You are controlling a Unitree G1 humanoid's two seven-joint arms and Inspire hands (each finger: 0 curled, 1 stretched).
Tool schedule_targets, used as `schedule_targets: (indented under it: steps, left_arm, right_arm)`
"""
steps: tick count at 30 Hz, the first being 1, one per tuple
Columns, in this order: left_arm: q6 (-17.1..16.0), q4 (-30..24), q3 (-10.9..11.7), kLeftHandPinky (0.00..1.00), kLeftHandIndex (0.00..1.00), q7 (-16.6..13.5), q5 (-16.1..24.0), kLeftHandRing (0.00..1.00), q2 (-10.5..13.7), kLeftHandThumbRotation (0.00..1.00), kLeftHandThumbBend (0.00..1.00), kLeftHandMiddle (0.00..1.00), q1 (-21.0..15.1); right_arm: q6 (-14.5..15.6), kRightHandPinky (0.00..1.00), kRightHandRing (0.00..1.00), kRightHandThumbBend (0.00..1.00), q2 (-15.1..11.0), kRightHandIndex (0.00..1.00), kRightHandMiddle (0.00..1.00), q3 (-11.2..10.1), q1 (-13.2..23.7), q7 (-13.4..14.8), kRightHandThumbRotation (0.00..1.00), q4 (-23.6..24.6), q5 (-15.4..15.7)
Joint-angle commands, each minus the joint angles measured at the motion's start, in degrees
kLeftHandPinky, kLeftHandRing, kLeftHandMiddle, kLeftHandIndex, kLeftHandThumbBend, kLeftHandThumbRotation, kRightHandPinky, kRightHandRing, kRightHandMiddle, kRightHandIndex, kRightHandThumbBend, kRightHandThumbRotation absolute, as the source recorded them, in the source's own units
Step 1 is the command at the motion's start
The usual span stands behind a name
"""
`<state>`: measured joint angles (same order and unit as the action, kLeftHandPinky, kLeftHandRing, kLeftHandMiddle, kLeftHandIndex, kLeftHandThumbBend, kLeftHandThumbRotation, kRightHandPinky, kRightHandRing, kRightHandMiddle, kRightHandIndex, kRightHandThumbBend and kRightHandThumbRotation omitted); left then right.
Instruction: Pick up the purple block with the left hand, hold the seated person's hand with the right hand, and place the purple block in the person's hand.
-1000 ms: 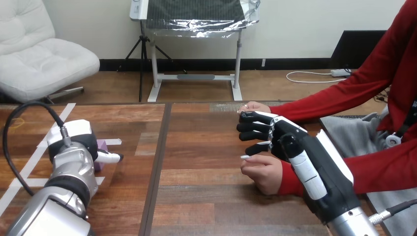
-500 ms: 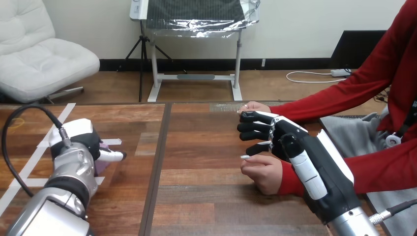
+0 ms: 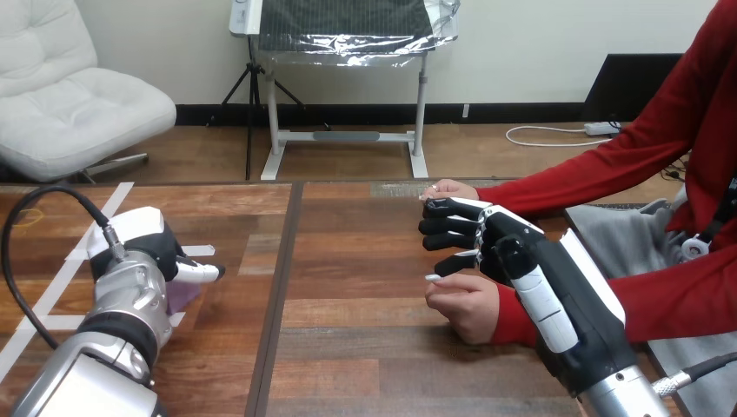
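- The robot's left arm comes in from the lower left corner, and its left hand sits low over the left part of the wooden tabletop, its white-shelled back turned toward the camera.
- The purple block is right at this hand, on its right side. Only a small purple patch shows from under the hand, so I cannot tell whether the block is grasped or whether it rests on the wood.
- Strips of white tape lie on the tabletop around the left hand.
- At the right half of the tabletop, the person's nearer hand is loosely closed, with one finger pointing left.
- The person's farther hand rests further back on the wood.
- The robot's right hand is between these two hands, high above the tabletop. Its fingers are curled, point left and close on nothing. I cannot tell whether its thumb touches the nearer hand.
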<state>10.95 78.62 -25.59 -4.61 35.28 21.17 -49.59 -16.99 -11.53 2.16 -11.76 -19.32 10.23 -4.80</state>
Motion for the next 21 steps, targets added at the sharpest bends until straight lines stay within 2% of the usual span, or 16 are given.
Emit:
schedule_targets:
  steps: [1, 14, 21]
  left_arm:
    - [-0.82, -1.82, 0.98, 0.61, 0.66, -2.24, -0.62, 0.66, 0.42, 0.55, 0.64, 0.67, -1.59]
    - [-1.99, -2.01, 1.69, 0.54, 0.62, -6.78, -0.84, 0.61, 0.81, 0.49, 0.65, 0.62, -1.44]
    - [-2.23, -2.05, 2.23, 0.52, 0.60, -7.76, -1.28, 0.60, 0.86, 0.47, 0.65, 0.60, -1.74]
  right_arm:
    - [-0.69, 0.62, 0.73, 0.81, 0.26, 0.76, 0.75, -0.37, 3.44, 0.17, 1.00, 1.48, -1.03]
    - [-0.89, 0.61, 0.73, 0.81, 0.60, 0.76, 0.74, -0.46, 3.44, 0.66, 1.00, 1.17, -0.85]
    - [-0.56, 0.61, 0.72, 0.82, 0.64, 0.76, 0.74, -0.44, 3.49, 0.74, 1.00, 1.12, -0.86]
